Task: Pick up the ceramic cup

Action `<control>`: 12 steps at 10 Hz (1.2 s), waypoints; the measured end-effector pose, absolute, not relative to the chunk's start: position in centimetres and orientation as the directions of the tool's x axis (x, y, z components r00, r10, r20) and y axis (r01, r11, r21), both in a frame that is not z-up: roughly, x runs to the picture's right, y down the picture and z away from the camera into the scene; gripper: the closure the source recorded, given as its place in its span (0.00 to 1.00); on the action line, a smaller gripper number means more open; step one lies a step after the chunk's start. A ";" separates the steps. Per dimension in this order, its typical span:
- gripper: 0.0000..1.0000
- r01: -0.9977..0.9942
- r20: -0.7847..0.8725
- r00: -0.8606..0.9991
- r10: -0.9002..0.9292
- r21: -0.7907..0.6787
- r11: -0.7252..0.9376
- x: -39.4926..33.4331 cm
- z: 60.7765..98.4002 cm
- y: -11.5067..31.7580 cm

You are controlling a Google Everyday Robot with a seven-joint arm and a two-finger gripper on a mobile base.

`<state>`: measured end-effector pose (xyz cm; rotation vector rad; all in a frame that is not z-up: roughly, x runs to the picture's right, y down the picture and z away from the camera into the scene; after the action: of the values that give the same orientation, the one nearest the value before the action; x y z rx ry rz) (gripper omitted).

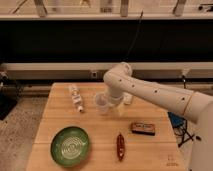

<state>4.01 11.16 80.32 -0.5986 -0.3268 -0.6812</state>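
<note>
The ceramic cup (101,102) is a small pale tapered cup standing upright on the wooden table (55,127), near the middle of its far half. My gripper (118,104) hangs from the white arm that reaches in from the right. It is just to the right of the cup, close to it or touching it. The arm's wrist hides part of the gripper.
A small clear bottle with a white cap (76,97) lies left of the cup. A green plate (70,145) sits at the front left. A red-brown oblong object (119,146) lies at front centre. A dark flat box (143,128) lies to the right.
</note>
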 end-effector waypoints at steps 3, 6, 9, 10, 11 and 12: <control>0.24 0.678 0.484 0.728 -0.485 -0.411 0.609 3.9 81.4 12.7; 0.52 0.677 0.488 0.729 -0.480 -0.408 0.613 3.9 81.7 13.1; 0.82 0.680 0.483 0.728 -0.487 -0.413 0.606 5.2 82.0 12.8; 0.90 0.682 0.483 0.726 -0.490 -0.413 0.604 5.3 82.0 12.8; 0.97 0.686 0.484 0.722 -0.494 -0.410 0.601 5.1 81.9 12.8; 0.99 0.690 0.484 0.718 -0.500 -0.406 0.599 5.0 81.3 12.1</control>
<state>5.05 12.11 81.33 -0.6111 -0.3390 -0.7051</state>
